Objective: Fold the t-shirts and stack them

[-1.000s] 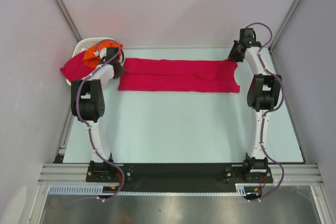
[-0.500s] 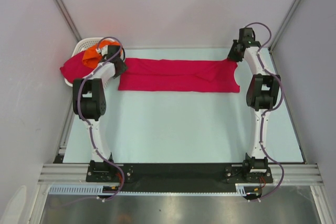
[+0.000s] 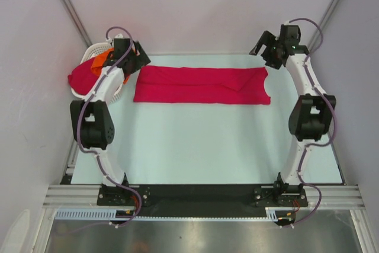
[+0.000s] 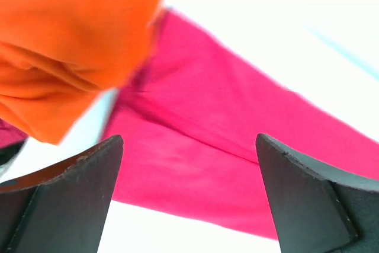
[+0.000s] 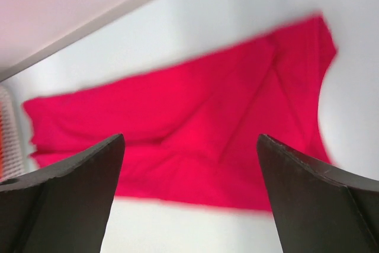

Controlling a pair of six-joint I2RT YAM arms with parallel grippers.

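A crimson-pink t-shirt (image 3: 201, 85) lies folded lengthwise into a long strip across the far part of the table (image 3: 207, 146). My left gripper (image 3: 142, 58) hangs open above its left end, holding nothing. My right gripper (image 3: 265, 49) hangs open above its right end, also holding nothing. The left wrist view shows the pink t-shirt (image 4: 225, 140) below the open fingers (image 4: 77, 199) and an orange t-shirt (image 4: 71, 39) at the upper left. Through the right wrist camera, the whole pink strip (image 5: 189, 134) lies beneath the wide-apart fingers (image 5: 320, 199). Another crimson-pink t-shirt (image 3: 80, 78) and the orange one (image 3: 100, 60) sit in the basket.
A white slotted basket (image 3: 98, 48) stands at the far left corner by the left wall. Grey walls close in the table on the left, back and right. Both arm bases are bolted at the near edge (image 3: 201, 197).
Both grippers have opened, let go of the ends of the pink t-shirt and risen away from it. The shirt's right corner has dropped flat onto the table.
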